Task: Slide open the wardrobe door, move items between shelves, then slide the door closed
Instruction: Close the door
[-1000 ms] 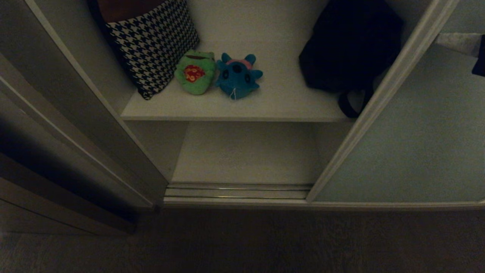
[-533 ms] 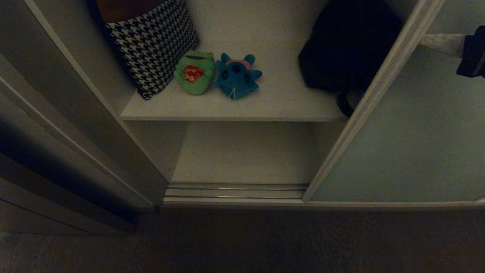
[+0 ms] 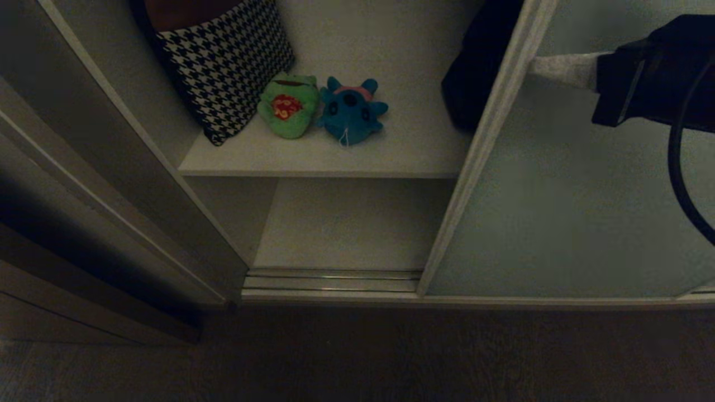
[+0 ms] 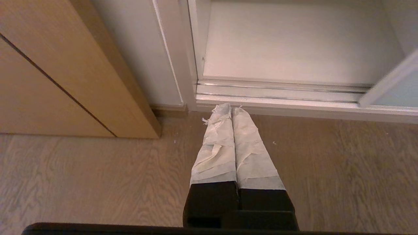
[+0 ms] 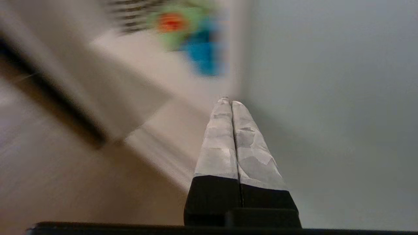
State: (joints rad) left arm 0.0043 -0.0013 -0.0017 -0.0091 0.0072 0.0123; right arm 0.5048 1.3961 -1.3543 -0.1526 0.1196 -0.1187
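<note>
At the door's leading edge — right gripper [image 3: 539, 64] pressing, wardrobe partly open.

Pinched together with nothing between them, its taped fingers [image 5: 230, 137] meet the silvery frame of the sliding wardrobe door [image 3: 558, 223], tip against it like a blunt pusher; that suits sliding the panel across rather than grasping it. Both plush items — the green frog [image 3: 287, 106] and the blue creature [image 3: 351, 110] — sit side by side on the upper shelf [image 3: 391, 156], beside the houndstooth cushion [image 3: 223, 61], while the lower shelf [image 3: 357, 229] holds nothing visible. Down by the floor rails [image 4: 277, 89], the left gripper [image 4: 232, 109] hangs parked, also closed and empty-handed.
</note>
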